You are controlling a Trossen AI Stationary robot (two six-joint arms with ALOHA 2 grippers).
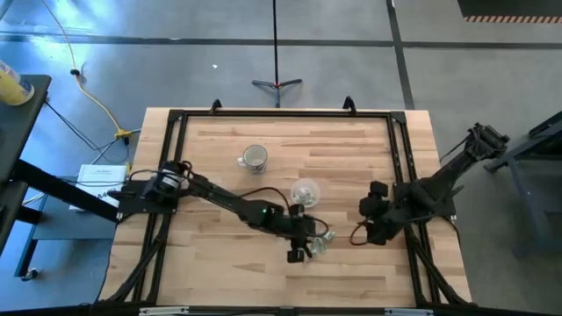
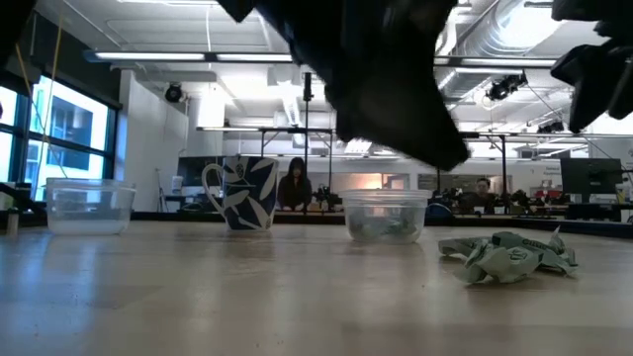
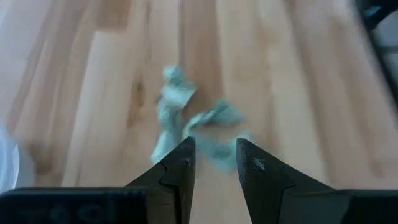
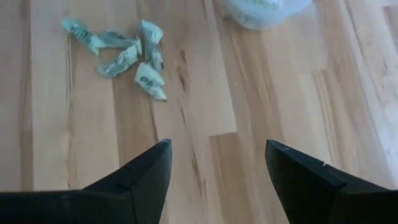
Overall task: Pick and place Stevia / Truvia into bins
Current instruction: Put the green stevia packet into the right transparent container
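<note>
From above, the left tool (image 1: 299, 248) sits just beside the packets (image 1: 322, 240) on the surface, nearer than the right tool (image 1: 370, 220). Low view: packets lie right of a cup (image 2: 384, 216). Left wrist: fingers released, narrowly parted, packets directly ahead. Right wrist: fingers spread wide.

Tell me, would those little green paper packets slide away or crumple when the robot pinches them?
The sweetener packets look crumpled and thin, so they probably bend rather than resist. They lie loose on the smooth wooden table, so a nudge may scatter them. The left tool, open just above the pile, likely lifts one with almost no effort.
</note>
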